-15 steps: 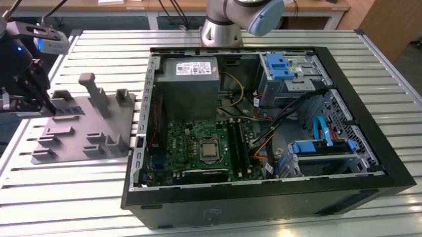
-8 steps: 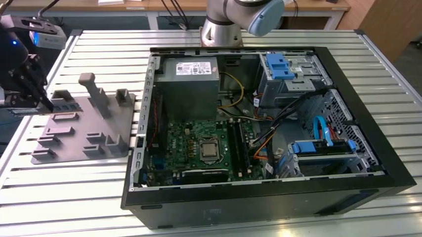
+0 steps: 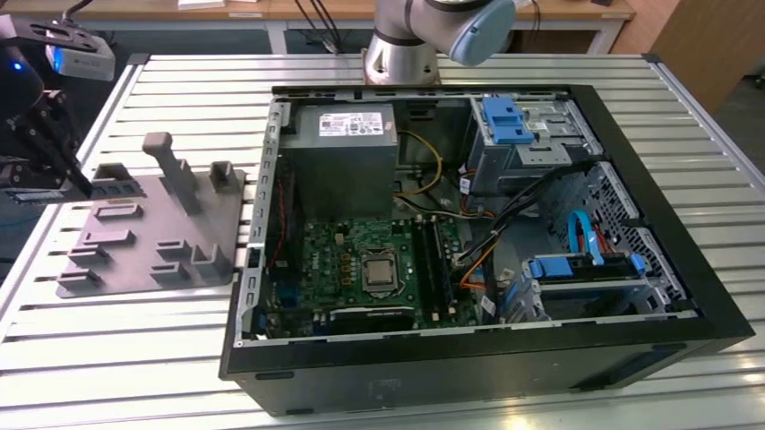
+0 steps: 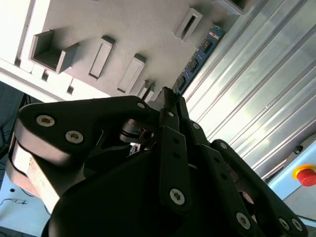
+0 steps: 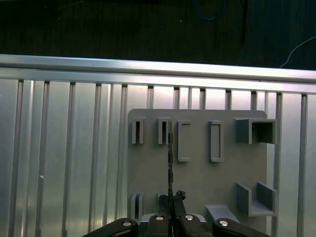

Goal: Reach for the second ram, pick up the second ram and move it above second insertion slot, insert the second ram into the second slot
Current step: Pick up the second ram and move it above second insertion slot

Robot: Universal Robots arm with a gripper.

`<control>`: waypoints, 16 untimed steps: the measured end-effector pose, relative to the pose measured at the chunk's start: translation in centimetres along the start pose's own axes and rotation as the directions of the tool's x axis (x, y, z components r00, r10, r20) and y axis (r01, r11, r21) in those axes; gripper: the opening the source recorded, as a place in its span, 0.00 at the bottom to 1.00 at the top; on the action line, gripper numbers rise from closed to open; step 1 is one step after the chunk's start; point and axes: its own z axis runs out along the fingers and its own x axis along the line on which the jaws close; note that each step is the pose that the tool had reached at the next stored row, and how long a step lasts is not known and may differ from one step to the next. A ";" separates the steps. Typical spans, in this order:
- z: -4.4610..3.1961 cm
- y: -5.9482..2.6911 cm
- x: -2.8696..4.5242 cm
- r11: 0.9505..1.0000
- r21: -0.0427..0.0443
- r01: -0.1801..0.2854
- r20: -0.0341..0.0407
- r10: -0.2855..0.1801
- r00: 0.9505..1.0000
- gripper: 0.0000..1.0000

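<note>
Two dark fingers (image 4: 170,138) are drawn in to a narrow point with the second ram (image 4: 200,54) caught between them. The gripper (image 4: 169,94) is clamped on the stick's thin edge, and the second wrist view shows no gap between the fingers. The blue-black board runs out from the fingertips with a row of black chips along its face, lying along the edge of the grey fixture plate (image 4: 128,24) where the plate meets the slatted metal table (image 4: 256,98). A red button (image 4: 306,174) sits off beyond the table's rim. Over to the first wrist view: the second ram (image 5: 170,158) is edge-on, a thin dark line running from the gripper (image 5: 174,196) to one of the small upright holders on the fixture plate (image 5: 197,182), with the table (image 5: 64,148) slats around the plate. I cannot tell whether the stick is seated in its holders or just clear of them. Out wide, at the exterior view's left, the gripper (image 3: 86,190) hangs over the fixture plate (image 3: 143,237), and the second ram (image 3: 116,186) shows as a short bluish strip at its fingertips, lying level. Well apart from all that, the open computer case (image 3: 478,358) lies on the table (image 3: 143,358) through the middle and toward the exterior view's right. Its green motherboard (image 3: 358,260) faces up, and the arm's base (image 3: 400,54) stands behind it at the top of that view.
</note>
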 end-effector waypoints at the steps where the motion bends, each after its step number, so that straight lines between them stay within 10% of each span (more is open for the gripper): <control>1: -0.10 0.00 0.00 1.000 0.000 0.000 0.000 0.000 1.000 0.14; 16: -1.75 0.02 -0.03 1.000 0.000 0.000 0.000 0.000 1.000 0.14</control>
